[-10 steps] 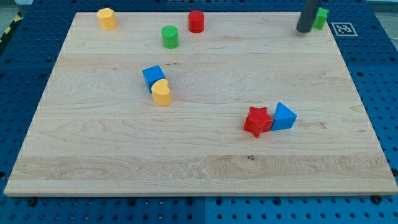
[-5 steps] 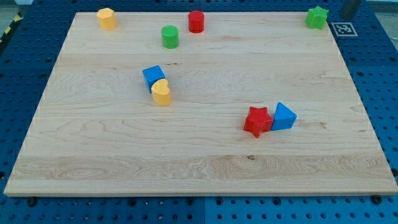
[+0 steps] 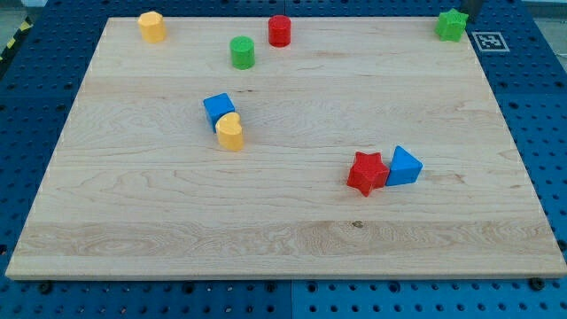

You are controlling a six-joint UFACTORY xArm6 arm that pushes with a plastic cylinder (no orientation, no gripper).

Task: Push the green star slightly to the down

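Note:
The green star [image 3: 452, 25] sits at the top right corner of the wooden board [image 3: 292, 221]. Only the lower end of my dark rod shows at the view's top edge. My tip [image 3: 470, 15] is just above and to the right of the green star, very close to it; I cannot tell if they touch.
A yellow block [image 3: 151, 26] is at the top left. A green cylinder [image 3: 242, 51] and a red cylinder [image 3: 280, 30] stand at the top middle. A blue cube [image 3: 218, 108] touches a yellow block [image 3: 230, 131]. A red star [image 3: 367, 172] touches a blue block [image 3: 404, 166].
My rod moved from the green star's left side, out past the board's top right corner, then back left to just above and right of the star. The star has barely shifted.

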